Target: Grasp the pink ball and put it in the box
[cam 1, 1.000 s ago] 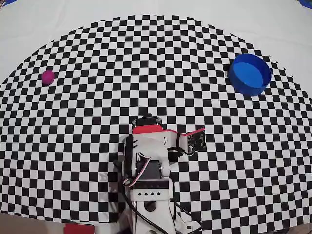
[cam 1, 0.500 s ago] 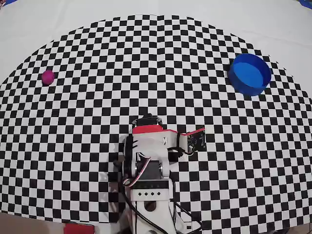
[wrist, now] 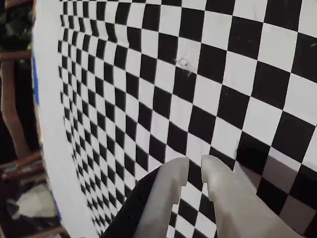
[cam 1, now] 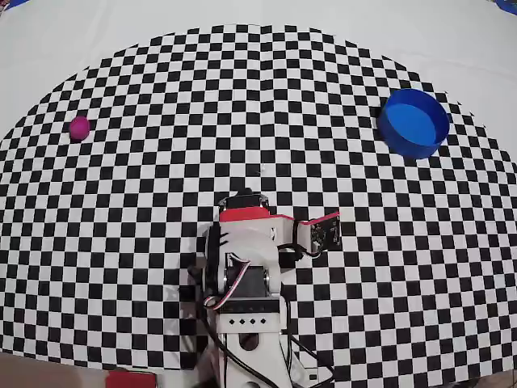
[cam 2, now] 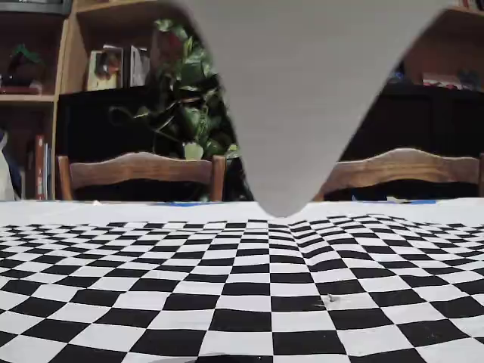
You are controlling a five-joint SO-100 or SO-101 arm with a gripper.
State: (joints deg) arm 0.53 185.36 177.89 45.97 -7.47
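Fingertips of the gripper (wrist: 194, 171) sit nearly together with only a slit between them, clenched on nothing, low over the checkered mat (cam 1: 266, 105). That folded pose near the arm (cam 1: 246, 267) looks like a rest stance, so the reach is not yet begun. Far out at ten o'clock in the overhead view lies the pink ball (cam 1: 79, 128); at two o'clock stands the box (cam 1: 415, 122), well apart and seemingly empty.

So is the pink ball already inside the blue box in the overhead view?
No: the pink ball lies on the checkered cloth at the far left, while the box sits empty at the far right.
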